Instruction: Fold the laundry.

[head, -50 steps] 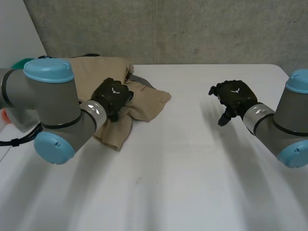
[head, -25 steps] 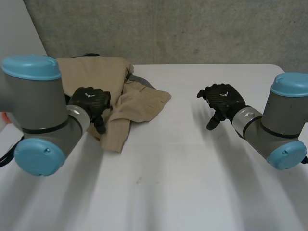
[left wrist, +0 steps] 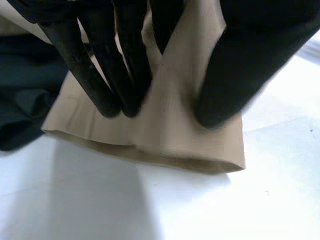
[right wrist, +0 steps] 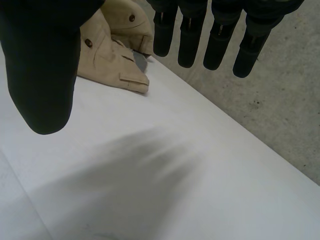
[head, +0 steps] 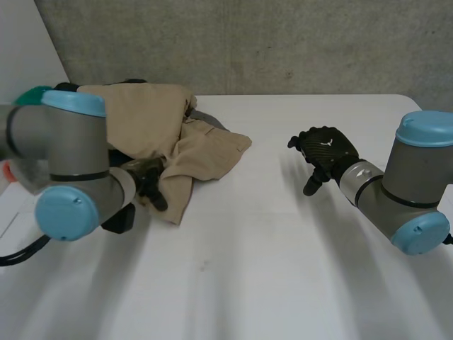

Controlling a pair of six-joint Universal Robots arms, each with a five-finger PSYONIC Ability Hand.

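The laundry (head: 177, 134) is a crumpled tan garment heaped in the upper left of the head view. One flap of it trails toward the middle of the white surface (head: 248, 269).

My left hand (head: 150, 183) sits at the near hem (left wrist: 150, 152) of that flap. Its fingers (left wrist: 95, 75) are straight and spread away from the thumb (left wrist: 235, 70), so nothing is gripped. Both hang over the cloth just short of the hem, and I cannot tell whether they touch it.

My right hand (head: 324, 150) hovers at the centre right of the head view, well apart from the garment. Its fingers are relaxed and it holds nothing.

The hem looks doubled over. If I close here I may catch only the top layer, and the rest would drag and bunch instead of spreading.

A dark cloth (left wrist: 20, 105) lies under the tan one beside my fingers. A deep pinch could take both and pull the pile along.

With one hand on the cloth, a pull toward me would probably twist the garment. My right hand would have to come across first.
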